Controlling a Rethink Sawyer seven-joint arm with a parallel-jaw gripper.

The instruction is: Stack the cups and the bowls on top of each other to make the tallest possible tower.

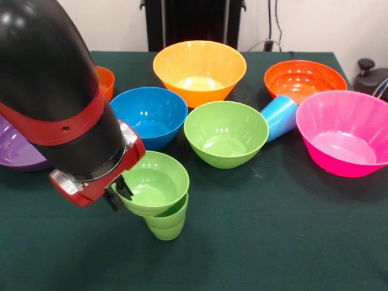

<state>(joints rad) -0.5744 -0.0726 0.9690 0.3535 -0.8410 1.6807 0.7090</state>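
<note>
Tool: tool [121,193], two dark fingers at the left rim of the small green bowl [154,182]; the fingers appear to straddle the rim and pinch it.
Arm: red and black arm [60,97], entering from the upper left and hiding the worktop behind it.
Stack: small green bowl sits upright on the lime green cup [167,224], near left of centre; the bowl leaves the cup's rim showing at the lower right and looks slightly offset to the left.
Step in hand: judged to be seating the bowl on the cup.
Method: centre the bowl over the cup before release; part the fingers only as far as clears the rim; withdraw straight up, with no sideways drag.
Risk: the narrow cup base may tip if the rim is nudged.
Next candidates: medium green bowl [225,133] at centre; blue bowl [149,115] to its left; light blue cup [280,116] lying on its side between the medium green bowl and the pink bowl [345,133].
Far row: yellow-orange bowl [199,70]; orange bowl [305,80].
Left edge: purple bowl [15,151], partly hidden.
Worktop: dark green worktop [273,242], bare near right.
</note>
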